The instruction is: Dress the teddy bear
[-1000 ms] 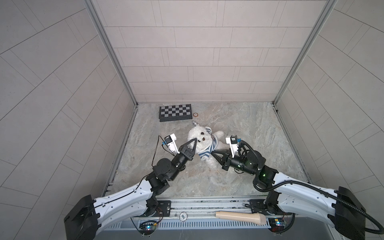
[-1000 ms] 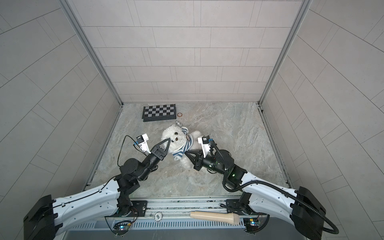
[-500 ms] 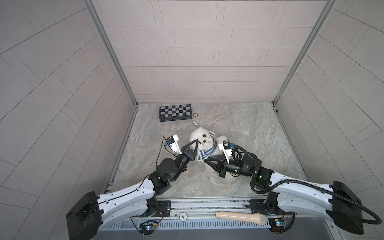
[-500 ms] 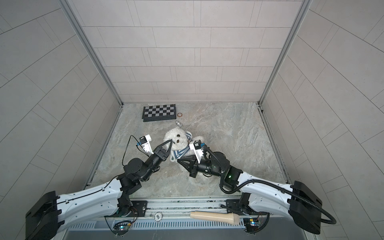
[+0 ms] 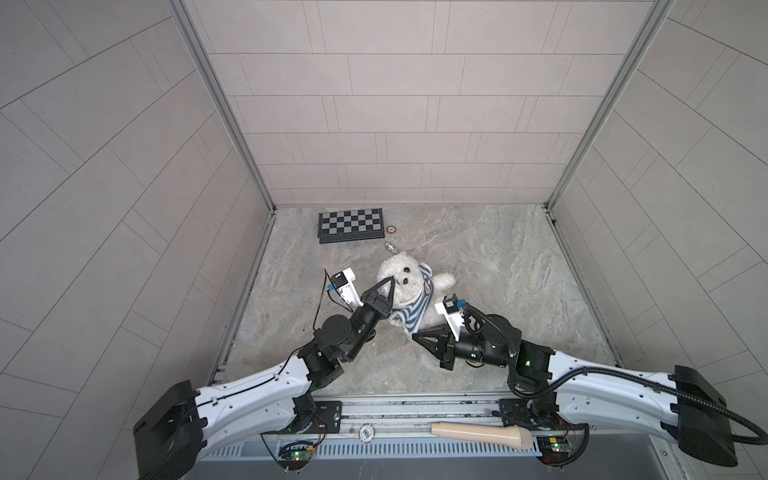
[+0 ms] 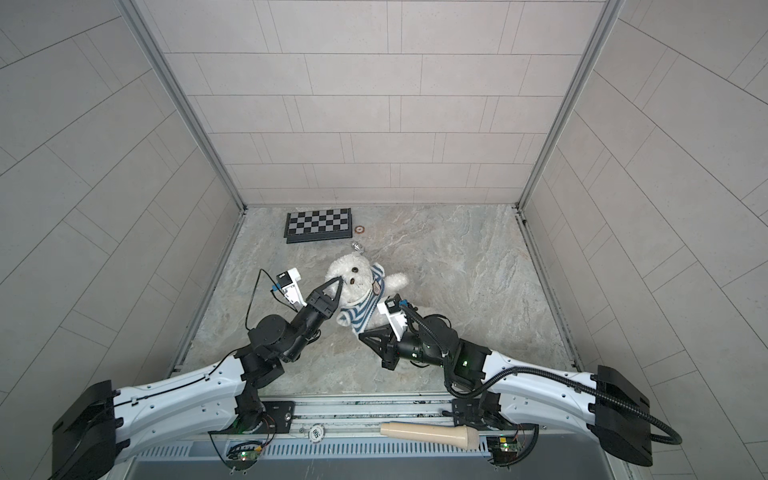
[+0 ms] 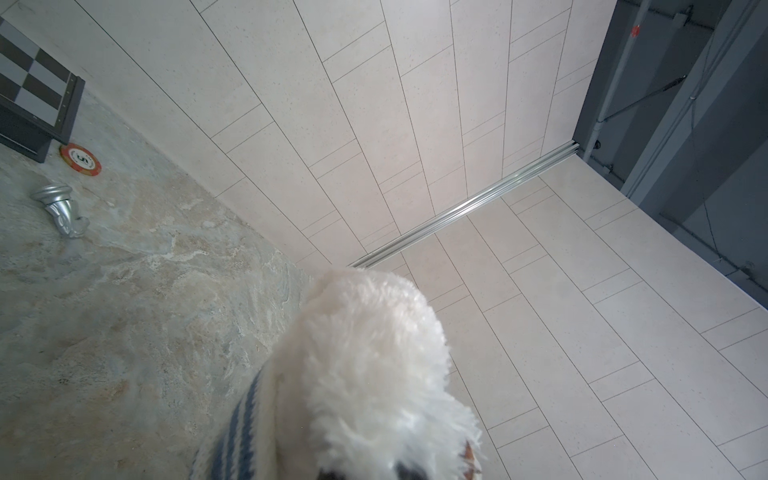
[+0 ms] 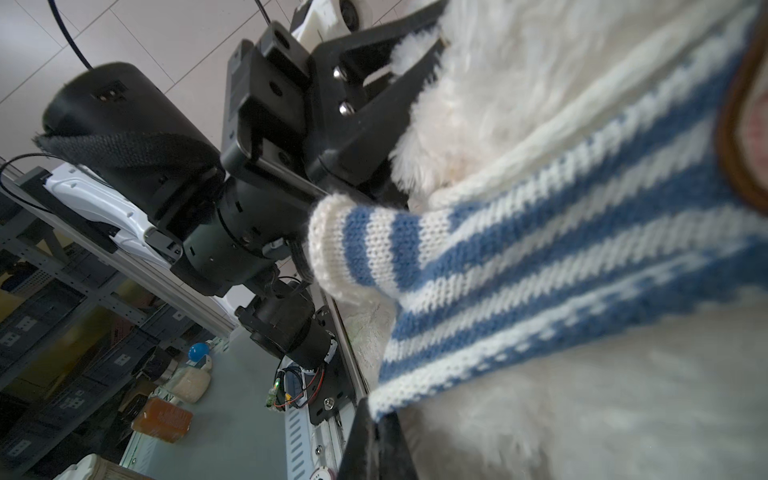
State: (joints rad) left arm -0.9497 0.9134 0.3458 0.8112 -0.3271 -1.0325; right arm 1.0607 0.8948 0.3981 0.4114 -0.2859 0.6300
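Across the marbled surface (image 5: 498, 270), near its middle: the teddy bear (image 5: 409, 286) lies face up, head toward the back wall. It is well apart from the chessboard (image 5: 350, 224) in the far corner.

The striped sweater (image 5: 409, 313) sits on the bear's chest, bunched high, with white belly fur bare below the hem. One fluffy paw pokes out on the right arm's side. The other sleeve's cuff points toward the left arm; whether a paw fills it, I cannot tell.

The left claw (image 5: 390, 284) is pressed together on a tuft of fur beside the bear's face. The right wrist view shows white pile caught between its fingers. It reads as an anchor, pinning the head so the body does not slide.

The right claw (image 5: 413, 334) is closed on the sweater's lower hem. It looks placed to draw the knit down over the belly against that anchor.

A silver chess piece (image 5: 390, 247) and a poker chip (image 5: 391, 229) lie just beside the board, clear of the work.
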